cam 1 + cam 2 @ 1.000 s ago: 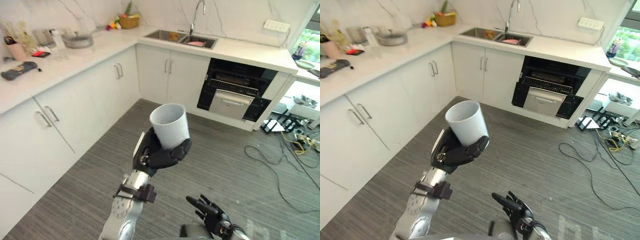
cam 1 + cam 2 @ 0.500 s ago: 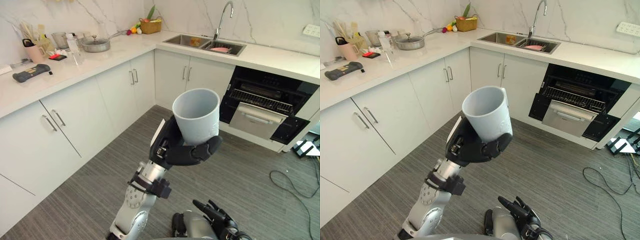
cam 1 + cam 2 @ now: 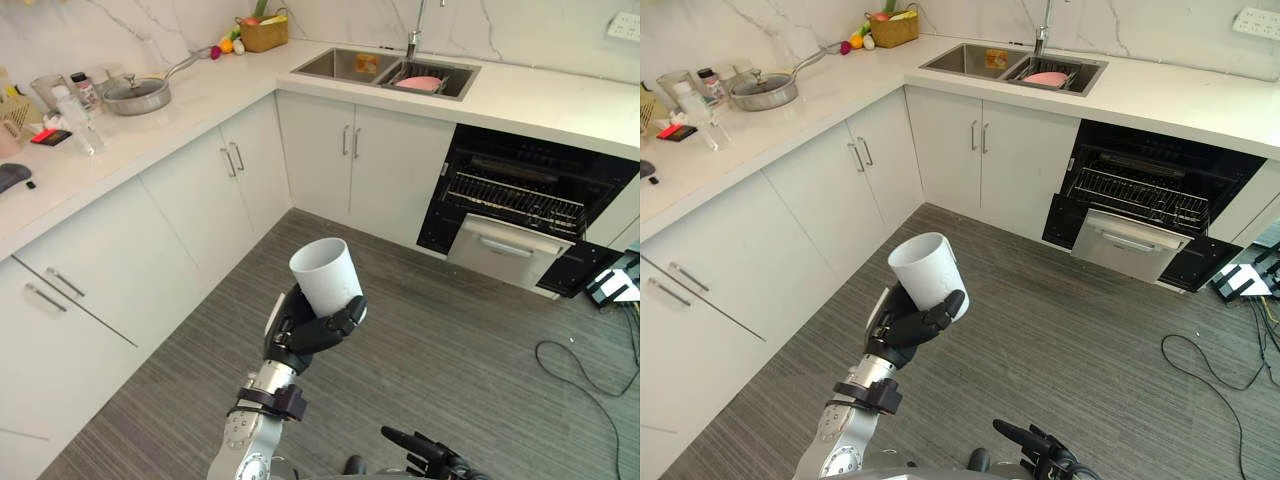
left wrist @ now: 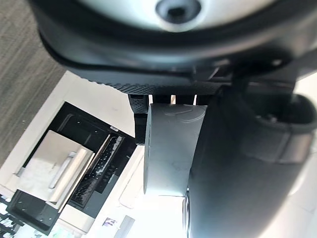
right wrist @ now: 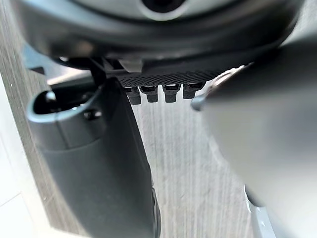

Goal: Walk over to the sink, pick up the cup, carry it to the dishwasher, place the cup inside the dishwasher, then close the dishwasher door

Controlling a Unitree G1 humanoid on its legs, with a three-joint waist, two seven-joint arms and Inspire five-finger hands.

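Cup [image 3: 325, 277] is held upright in the curled left hand [image 3: 300, 335], well apart from the dishwasher [image 3: 515, 205]; carrying is under way, a walk across is needed; right hand [image 3: 422, 453] is spread loose

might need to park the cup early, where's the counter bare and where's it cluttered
Bare: the counter right of the sink, above the open dishwasher, and the stretch between pan and basket. Crowded: left of the pan, with bottles and small items.

Sink [image 3: 335, 66] left of dishwasher [image 3: 505, 245]
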